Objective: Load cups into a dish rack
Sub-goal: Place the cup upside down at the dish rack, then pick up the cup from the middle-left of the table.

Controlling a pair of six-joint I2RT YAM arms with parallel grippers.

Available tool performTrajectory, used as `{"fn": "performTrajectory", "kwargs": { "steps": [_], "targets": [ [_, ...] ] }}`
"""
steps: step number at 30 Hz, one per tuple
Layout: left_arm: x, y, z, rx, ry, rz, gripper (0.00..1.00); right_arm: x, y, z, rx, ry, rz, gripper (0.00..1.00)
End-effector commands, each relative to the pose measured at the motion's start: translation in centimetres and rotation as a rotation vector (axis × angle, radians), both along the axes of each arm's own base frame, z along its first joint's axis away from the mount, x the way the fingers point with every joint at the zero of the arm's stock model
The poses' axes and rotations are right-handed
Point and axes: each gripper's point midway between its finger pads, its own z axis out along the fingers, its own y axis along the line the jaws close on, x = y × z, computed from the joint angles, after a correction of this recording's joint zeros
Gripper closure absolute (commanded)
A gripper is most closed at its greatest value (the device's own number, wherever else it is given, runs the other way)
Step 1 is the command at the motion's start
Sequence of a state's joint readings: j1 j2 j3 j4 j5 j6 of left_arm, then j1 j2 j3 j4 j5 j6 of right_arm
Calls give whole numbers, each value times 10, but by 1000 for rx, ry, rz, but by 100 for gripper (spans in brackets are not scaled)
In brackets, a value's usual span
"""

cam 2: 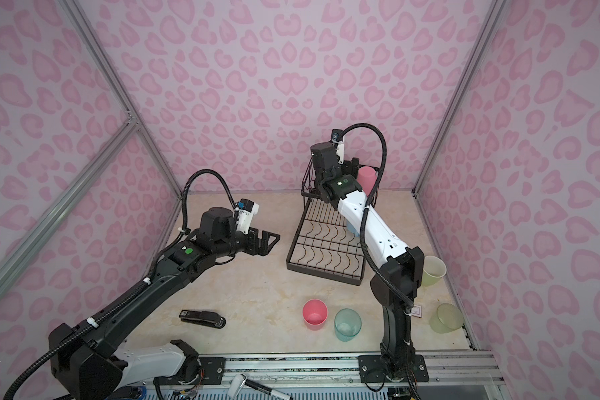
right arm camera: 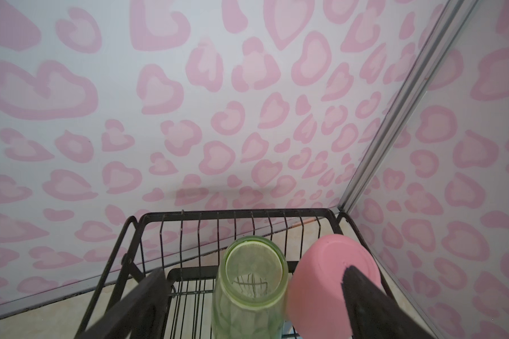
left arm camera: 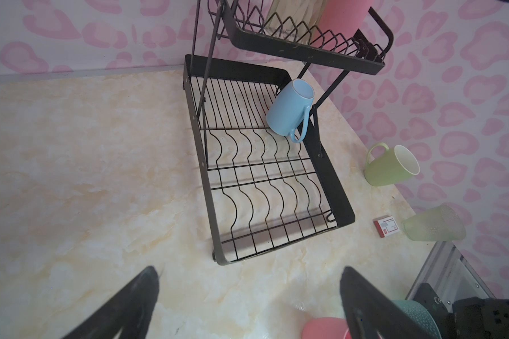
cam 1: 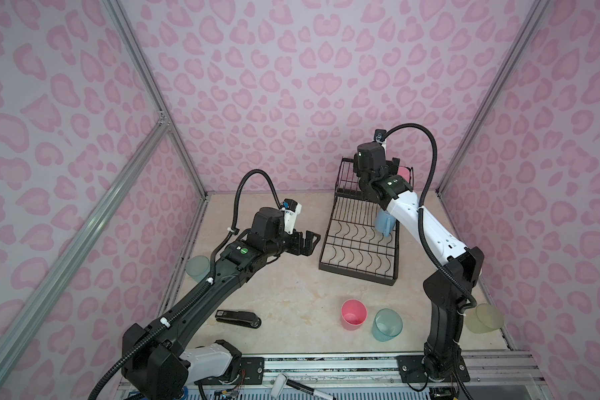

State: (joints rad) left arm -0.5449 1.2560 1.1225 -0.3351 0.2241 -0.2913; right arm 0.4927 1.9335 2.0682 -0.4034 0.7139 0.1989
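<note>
The right gripper (right arm camera: 252, 271) is spread wide and grasps nothing, above the upper basket (right arm camera: 235, 212) of the black wire dish rack (cam 1: 357, 273). Its fingers stand apart from the translucent green tumbler (right arm camera: 253, 293) set upside down between them. An inverted pink tumbler (right arm camera: 321, 273), matte and opaque, sits just beside it. On the lower grid a light blue mug (left arm camera: 288, 111) leans tilted against the side rim. The left gripper (cam 1: 305, 244) hangs released and empty beside the rack. An upright pink tumbler (cam 1: 353, 313) and a teal tumbler (cam 1: 387, 323) stand on the table (cam 1: 274, 294).
</note>
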Motion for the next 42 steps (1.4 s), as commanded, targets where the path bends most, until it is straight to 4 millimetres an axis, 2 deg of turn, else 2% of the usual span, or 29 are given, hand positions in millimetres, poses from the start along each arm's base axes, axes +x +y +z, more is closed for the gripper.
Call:
{"fn": "performTrajectory", "kwargs": {
  "steps": [1,5,11,16,20,21,25,30,33,34,35,42],
  "targets": [
    [6,2,3,4,-27,16,2,-12,-3,17,-13,-44,4,7],
    [11,8,1,9,-23,38,2,-36,-7,28,-19,-57,27,6],
    [15,19,7,16,-48,76,2,-68,-18,35,-19,-68,55,4],
    [20,30,10,27,-60,113,2,-89,-23,30,-10,-74,94,2],
    [26,43,10,61,-73,165,2,-107,-20,21,-17,-74,149,1],
    [28,47,9,78,-79,185,2,-110,-15,12,-24,-62,179,1],
    [35,65,12,143,-70,279,2,-128,10,-5,-19,-62,345,2],
    [38,97,25,249,-51,420,2,-153,37,-34,-27,-43,492,3],
    [35,119,29,313,-40,495,1,-167,54,-49,-20,-45,571,5],
    [32,127,23,340,-13,515,1,-172,61,-55,-21,-45,600,6],
    [32,135,33,347,-13,544,1,-178,68,-59,-20,-50,629,6],
    [8,200,24,493,126,736,2,-217,128,-93,-46,-86,884,7]
  ]
}}
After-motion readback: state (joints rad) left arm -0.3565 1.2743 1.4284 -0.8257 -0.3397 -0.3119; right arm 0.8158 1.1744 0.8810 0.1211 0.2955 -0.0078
